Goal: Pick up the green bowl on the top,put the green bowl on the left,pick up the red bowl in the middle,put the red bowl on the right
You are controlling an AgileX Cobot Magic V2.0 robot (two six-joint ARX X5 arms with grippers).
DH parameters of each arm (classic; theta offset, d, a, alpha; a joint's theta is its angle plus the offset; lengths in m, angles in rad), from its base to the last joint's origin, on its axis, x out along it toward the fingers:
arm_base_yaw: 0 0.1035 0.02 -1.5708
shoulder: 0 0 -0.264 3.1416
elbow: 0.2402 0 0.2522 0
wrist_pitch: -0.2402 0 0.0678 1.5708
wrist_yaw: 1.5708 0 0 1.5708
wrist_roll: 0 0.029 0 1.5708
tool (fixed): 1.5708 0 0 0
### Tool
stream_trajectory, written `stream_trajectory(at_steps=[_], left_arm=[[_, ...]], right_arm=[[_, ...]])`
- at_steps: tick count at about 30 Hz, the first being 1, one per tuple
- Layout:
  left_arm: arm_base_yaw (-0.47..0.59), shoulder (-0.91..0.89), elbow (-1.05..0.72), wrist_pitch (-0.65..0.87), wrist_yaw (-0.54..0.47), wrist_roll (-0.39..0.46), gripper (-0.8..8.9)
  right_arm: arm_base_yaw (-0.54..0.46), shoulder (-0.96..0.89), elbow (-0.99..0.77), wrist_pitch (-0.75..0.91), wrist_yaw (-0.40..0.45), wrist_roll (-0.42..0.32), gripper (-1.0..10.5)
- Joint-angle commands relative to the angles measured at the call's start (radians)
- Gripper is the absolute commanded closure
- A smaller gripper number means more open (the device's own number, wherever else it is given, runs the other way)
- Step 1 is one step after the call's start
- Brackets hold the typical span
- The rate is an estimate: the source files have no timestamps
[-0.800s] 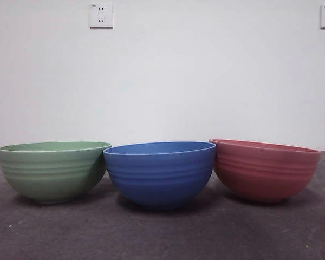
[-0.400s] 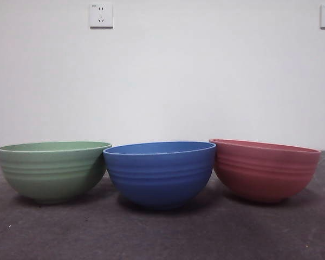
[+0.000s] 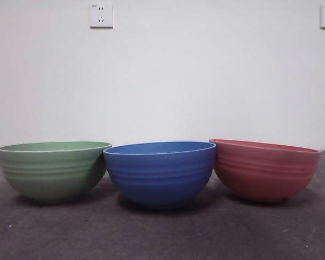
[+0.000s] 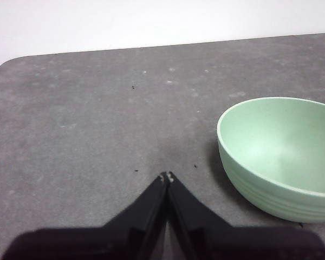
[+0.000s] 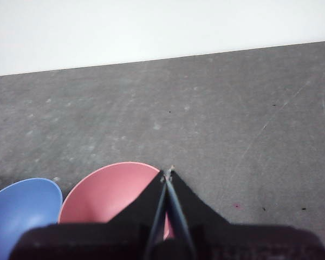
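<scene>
The green bowl [image 3: 53, 170] stands upright on the table at the left, apart from any gripper. It also shows in the left wrist view [image 4: 279, 154], empty. The red bowl [image 3: 265, 169] stands upright at the right, touching the blue bowl. It shows in the right wrist view [image 5: 111, 192], partly behind the jaws. My left gripper [image 4: 166, 177] is shut and empty, above bare table beside the green bowl. My right gripper [image 5: 167, 173] is shut and empty, above the red bowl's rim. Neither gripper shows in the front view.
A blue bowl [image 3: 160, 173] stands in the middle between the other two; it also shows in the right wrist view [image 5: 21, 208]. The grey table [image 3: 162, 238] runs back to a white wall with two sockets [image 3: 101, 15].
</scene>
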Motion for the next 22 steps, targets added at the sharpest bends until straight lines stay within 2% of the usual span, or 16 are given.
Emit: stream_trajectory(at_steps=[1, 7, 9, 12, 14, 17, 22], left_arm=[[0.003, -0.003, -0.014, -0.002, -0.002, -0.01, 8.17], [0.003, -0.003, -0.014, -0.002, -0.002, -0.01, 8.17], [0.003, -0.003, -0.014, -0.002, -0.002, -0.01, 8.17], [0.003, -0.003, -0.014, -0.002, -0.002, -0.01, 8.17], [0.003, -0.003, -0.014, -0.003, -0.002, -0.011, 8.17], [0.003, -0.003, -0.014, -0.002, -0.001, -0.01, 8.17], [0.003, -0.003, -0.014, -0.003, -0.002, -0.011, 8.17]], right_arm=[[0.002, -0.001, -0.007, 0.006, 0.003, 0.009, 9.6], [0.002, -0.002, -0.007, 0.006, 0.004, -0.002, 9.6], [0.001, -0.032, -0.009, -0.014, 0.012, -0.08, 9.6], [-0.026, -0.117, -0.044, -0.037, 0.021, -0.143, 9.6], [-0.055, -0.182, -0.103, -0.011, -0.011, -0.149, 9.6], [-0.111, -0.28, -0.227, 0.055, -0.105, -0.149, 9.6], [-0.175, -0.383, -0.438, 0.181, -0.187, -0.149, 9.6]])
